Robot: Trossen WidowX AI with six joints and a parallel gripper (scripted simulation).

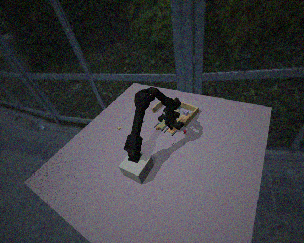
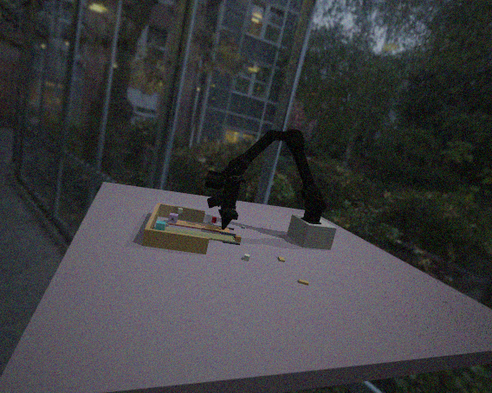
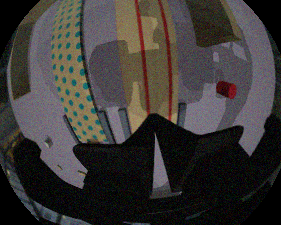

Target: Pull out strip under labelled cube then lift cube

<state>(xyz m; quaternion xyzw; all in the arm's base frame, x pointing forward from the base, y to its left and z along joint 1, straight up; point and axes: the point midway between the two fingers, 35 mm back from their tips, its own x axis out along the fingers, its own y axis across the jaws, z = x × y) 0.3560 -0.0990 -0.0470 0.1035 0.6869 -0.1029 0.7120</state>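
Observation:
A purple cube (image 1: 185, 112) (image 2: 173, 217) and a teal cube (image 1: 179, 107) (image 2: 160, 225) sit at the back inside the wooden tray (image 1: 192, 116) (image 2: 175, 242). I cannot read a label on either at this size. A red-striped strip (image 1: 172, 130) (image 3: 155, 64) and a teal-dotted strip (image 1: 160, 124) (image 3: 72, 69) run side by side out of the tray's open front. My gripper (image 2: 224, 226) (image 3: 152, 117) is shut and empty, pointing down near the striped strip's front end. Its height above the strip is hard to tell. The wrist view shows no cube but the small pale one outside the tray.
Dark rails (image 3: 104, 124) (image 3: 182, 114) flank the strips. A red cylinder (image 1: 184, 131) (image 2: 214, 220) (image 3: 226, 89) stands beside the striped strip. An orange block (image 1: 158, 128) (image 2: 238, 238) is at the dotted strip's front end. A pale cube (image 2: 246, 257) and yellow pieces (image 2: 281, 259) (image 2: 303, 282) lie outside the tray.

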